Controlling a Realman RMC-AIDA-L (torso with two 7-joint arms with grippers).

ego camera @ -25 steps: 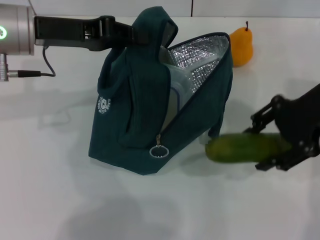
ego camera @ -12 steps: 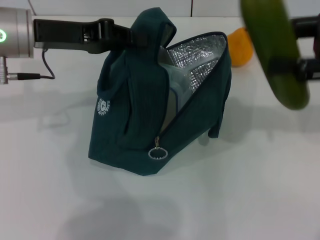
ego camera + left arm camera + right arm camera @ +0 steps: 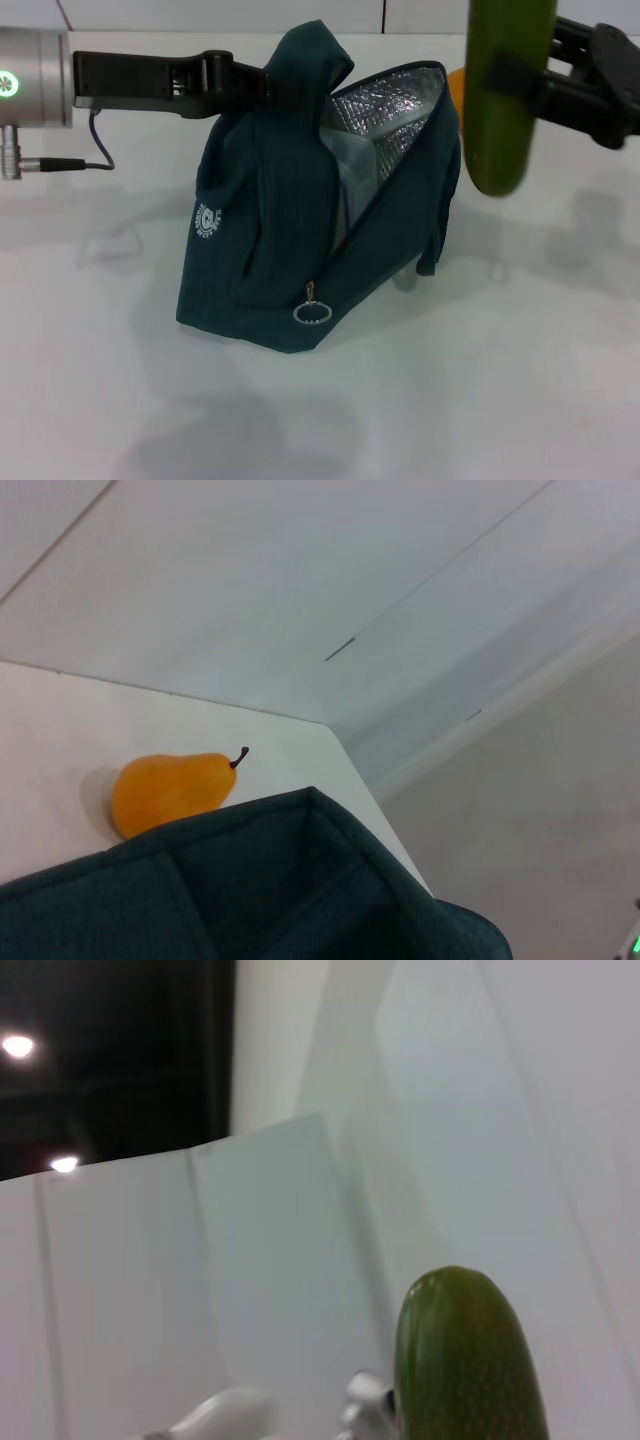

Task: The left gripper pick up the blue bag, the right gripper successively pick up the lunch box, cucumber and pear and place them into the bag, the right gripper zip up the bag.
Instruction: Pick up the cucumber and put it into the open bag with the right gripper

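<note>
While my left claw (image 3: 262, 82) pinches the top of the blue bag (image 3: 290, 230) and holds it up, my right claw (image 3: 520, 75) is part open, holding the cucumber (image 3: 503, 95). It hangs in the air, up high, just beside the bag's open mouth. The cucumber is long, green and a bit bumpy, and it points almost straight down. The bag is soft cloth on the outside and shiny, crinkly silver inside. Its bottom rests on the smooth white bench (image 3: 500, 400). A round metal zip ring (image 3: 312, 312) hangs low on the front. I see something pale and smooth inside the bag, but I cannot tell what. The orange pear (image 3: 168, 791), round and fat with a little dark stem, sits on the bench behind the bag.
</note>
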